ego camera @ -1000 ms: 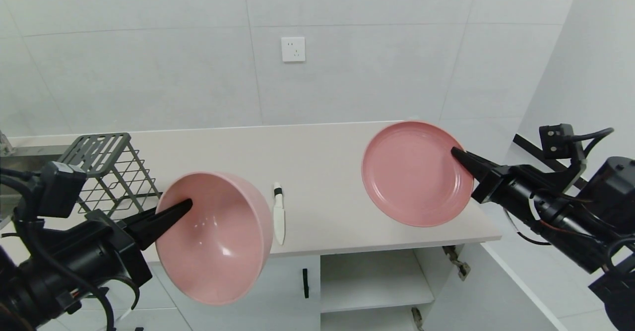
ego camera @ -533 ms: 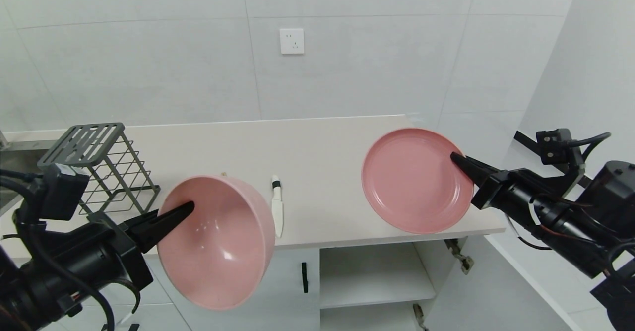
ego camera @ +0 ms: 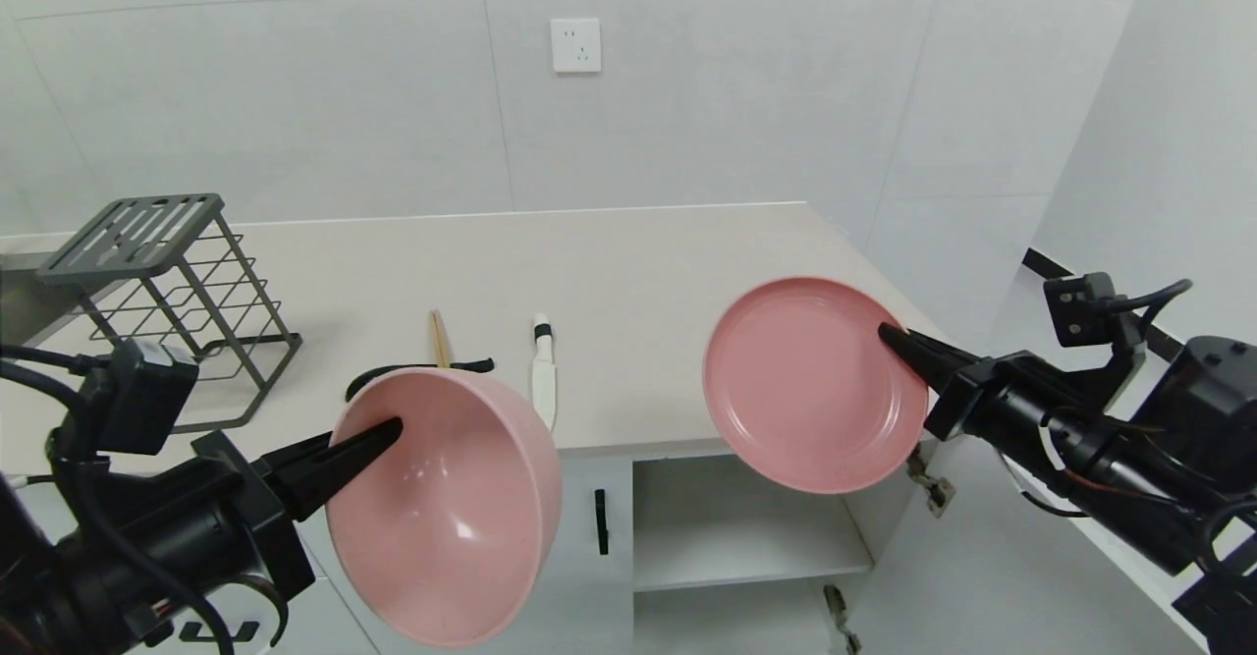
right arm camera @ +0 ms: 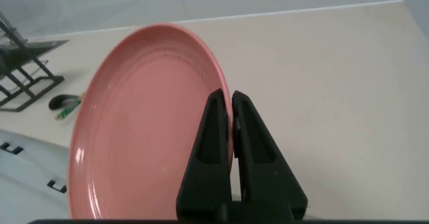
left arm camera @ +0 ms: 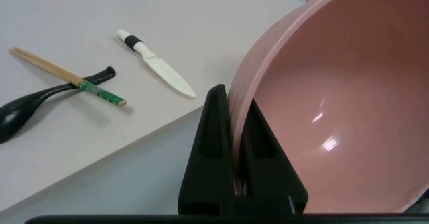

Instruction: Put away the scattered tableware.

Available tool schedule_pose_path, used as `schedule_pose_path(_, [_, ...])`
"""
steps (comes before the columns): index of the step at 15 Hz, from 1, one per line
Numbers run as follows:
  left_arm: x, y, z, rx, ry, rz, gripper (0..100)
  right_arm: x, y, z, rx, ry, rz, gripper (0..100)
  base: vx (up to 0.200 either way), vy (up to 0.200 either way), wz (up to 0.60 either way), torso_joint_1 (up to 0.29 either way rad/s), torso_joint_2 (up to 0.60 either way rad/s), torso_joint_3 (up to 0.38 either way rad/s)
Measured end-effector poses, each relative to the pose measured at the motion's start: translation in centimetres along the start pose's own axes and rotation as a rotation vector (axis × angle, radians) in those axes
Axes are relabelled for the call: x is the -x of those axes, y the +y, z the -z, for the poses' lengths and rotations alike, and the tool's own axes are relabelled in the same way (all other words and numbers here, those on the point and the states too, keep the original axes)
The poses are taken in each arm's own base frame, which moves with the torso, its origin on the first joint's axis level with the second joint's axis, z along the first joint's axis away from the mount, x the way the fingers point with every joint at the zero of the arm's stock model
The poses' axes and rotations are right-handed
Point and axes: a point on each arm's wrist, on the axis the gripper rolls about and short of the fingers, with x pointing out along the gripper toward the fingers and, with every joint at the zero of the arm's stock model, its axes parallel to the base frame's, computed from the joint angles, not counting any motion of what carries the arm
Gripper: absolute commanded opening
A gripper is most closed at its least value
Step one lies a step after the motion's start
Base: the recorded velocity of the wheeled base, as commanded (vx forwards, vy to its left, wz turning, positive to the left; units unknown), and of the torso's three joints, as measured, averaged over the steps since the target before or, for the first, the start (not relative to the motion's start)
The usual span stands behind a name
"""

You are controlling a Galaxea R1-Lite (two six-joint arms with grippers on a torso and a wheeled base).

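At the bench [ego camera: 638, 272] front edge, both pieces aloft: left gripper [ego camera: 391, 427] clamped on pink bowl [ego camera: 452, 527] rim, right gripper [ego camera: 886, 333] pinching pink plate [ego camera: 800, 390] rim. Carry step, likely. Next: lower toward open cabinet shelf [ego camera: 746, 547], avoiding the doorframe.

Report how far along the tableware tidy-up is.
Done: nothing visibly stored. In hand: left jaws clamp the pink bowl by its rim, right jaws the pink plate, both held clear of the counter. Left: knife, chopsticks and black spoon lie on the counter.
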Motion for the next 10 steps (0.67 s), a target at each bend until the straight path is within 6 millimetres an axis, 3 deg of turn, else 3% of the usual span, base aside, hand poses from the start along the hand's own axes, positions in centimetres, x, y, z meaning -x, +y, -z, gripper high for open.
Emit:
schedule_pose_path(5, [-0.2,0.1,0.1,0.003,0.008,-0.003,0,1.2,1.0,1.5,0.140,0.077,-0.037,0,0.000,0.000,0.00,-0.032,0.07,0.037])
schedule_pose_path(10, [-0.2,0.1,0.3,0.004,0.018,-0.004,0,2.1,1.9,3.3,0.185,0.171,-0.085,0,0.000,0.000,0.00,-0.218,0.43,0.204])
